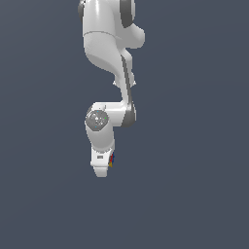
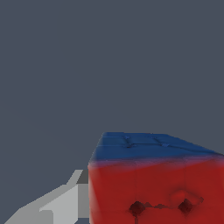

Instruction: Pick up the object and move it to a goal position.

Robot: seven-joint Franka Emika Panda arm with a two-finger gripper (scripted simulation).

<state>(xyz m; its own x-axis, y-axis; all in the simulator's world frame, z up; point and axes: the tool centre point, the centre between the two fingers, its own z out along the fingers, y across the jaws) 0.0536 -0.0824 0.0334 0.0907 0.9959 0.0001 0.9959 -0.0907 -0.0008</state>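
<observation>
The white, glossy Franka arm (image 1: 109,73) hangs down from the top of the exterior view, its segments folding through a grey-jointed elbow to a rounded wrist with a dull metallic disc on its face. Below the wrist sits the white gripper (image 1: 101,171), pointing downward against a plain slate-grey backdrop that fills the whole scene.

At the gripper's edge on the exterior view's right, a tiny multicoloured cube (image 1: 111,160) peeks out as a thin sliver of red, blue and yellow, touching the gripper body and mostly hidden behind it. It is far smaller than the gripper.

In the wrist view the same cube (image 2: 155,188) looms large and close. Its broad red face carries two dark dots joined by a faint dark line, and a blue face slopes away behind the red one. Just beside the cube, touching its edge, lies a pale grey, angular gripper finger (image 2: 61,203); only this one finger shows.

The cube appears to be held between the fingers, since it sits right against the visible finger and tucked into the gripper in both views, but the second finger is out of sight and I cannot tell for certain how far apart the jaws stand.

Nothing but uniform grey surrounds the arm and cube in either view.
</observation>
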